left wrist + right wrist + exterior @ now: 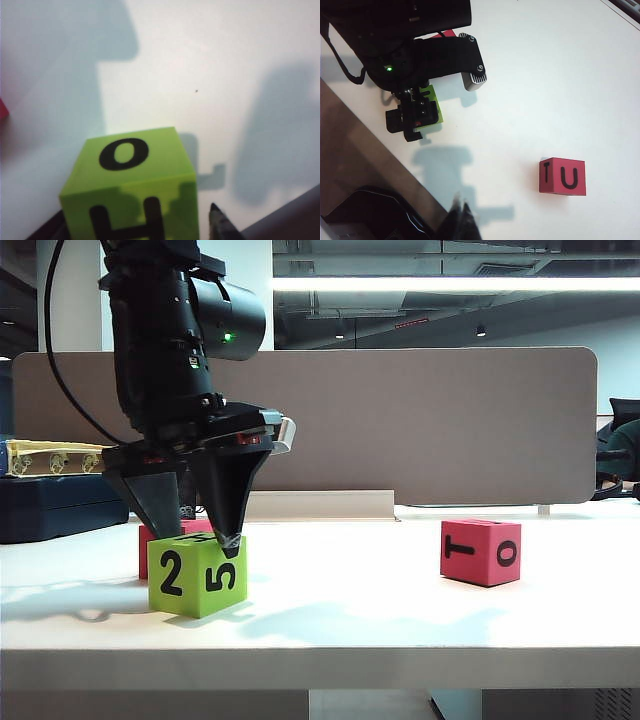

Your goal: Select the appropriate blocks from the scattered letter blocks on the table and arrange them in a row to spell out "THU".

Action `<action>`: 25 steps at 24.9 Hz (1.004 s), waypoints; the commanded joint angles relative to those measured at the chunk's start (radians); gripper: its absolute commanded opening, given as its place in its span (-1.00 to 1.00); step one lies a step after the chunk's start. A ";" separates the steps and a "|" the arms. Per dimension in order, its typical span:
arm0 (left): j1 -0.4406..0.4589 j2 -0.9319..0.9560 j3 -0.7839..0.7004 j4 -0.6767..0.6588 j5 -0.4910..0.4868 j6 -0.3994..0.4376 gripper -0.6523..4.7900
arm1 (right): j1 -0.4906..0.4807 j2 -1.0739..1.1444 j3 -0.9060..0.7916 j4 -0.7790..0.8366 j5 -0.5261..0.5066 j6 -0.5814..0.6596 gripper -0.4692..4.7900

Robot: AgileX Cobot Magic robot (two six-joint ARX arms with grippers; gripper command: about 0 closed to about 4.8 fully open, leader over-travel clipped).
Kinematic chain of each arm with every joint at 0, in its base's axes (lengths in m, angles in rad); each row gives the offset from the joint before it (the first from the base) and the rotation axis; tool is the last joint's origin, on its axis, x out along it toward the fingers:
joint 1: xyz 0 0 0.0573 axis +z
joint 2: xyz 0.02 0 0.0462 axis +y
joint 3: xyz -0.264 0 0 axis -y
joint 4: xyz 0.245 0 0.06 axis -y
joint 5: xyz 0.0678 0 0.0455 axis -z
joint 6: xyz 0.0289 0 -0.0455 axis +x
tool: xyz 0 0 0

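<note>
In the exterior view, the left gripper (200, 528) points down over the lime green block (197, 574) near the front left of the white table (400, 620); its fingers straddle the block's top, apart, one tip touching the upper edge. Faces "2" and "5" look forward. A pinkish-red block (160, 540) sits just behind it, mostly hidden. Another red block (481, 551), showing "T" and "0", stands well apart on the right.

The left wrist view shows the green block (131, 192) between the jaws, "O" and "H" visible, with one fingertip (220, 225) beside it.

The right wrist view looks down on the "T"/"U" block (562, 176); the right gripper (461, 222) hangs above the table, fingers together.
</note>
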 commanded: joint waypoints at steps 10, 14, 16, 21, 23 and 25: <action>-0.017 0.014 0.002 0.021 -0.026 -0.008 0.22 | 0.002 -0.004 0.005 0.007 0.002 0.005 -0.84; -0.018 0.020 0.003 0.066 -0.025 -0.016 0.22 | 0.002 -0.004 0.005 0.000 0.002 0.005 -0.84; -0.017 0.019 0.003 0.083 -0.026 -0.019 0.22 | 0.002 -0.004 0.005 0.000 0.002 0.005 -0.84; -0.017 0.020 0.003 0.153 -0.047 -0.026 0.22 | 0.002 -0.004 0.005 -0.007 0.002 0.005 -0.84; -0.017 0.020 0.003 0.183 -0.071 -0.024 0.22 | 0.002 -0.004 0.005 -0.009 0.001 0.005 -0.84; -0.012 0.021 0.003 0.222 -0.071 -0.018 0.22 | 0.002 -0.004 0.005 -0.010 -0.001 0.005 -0.84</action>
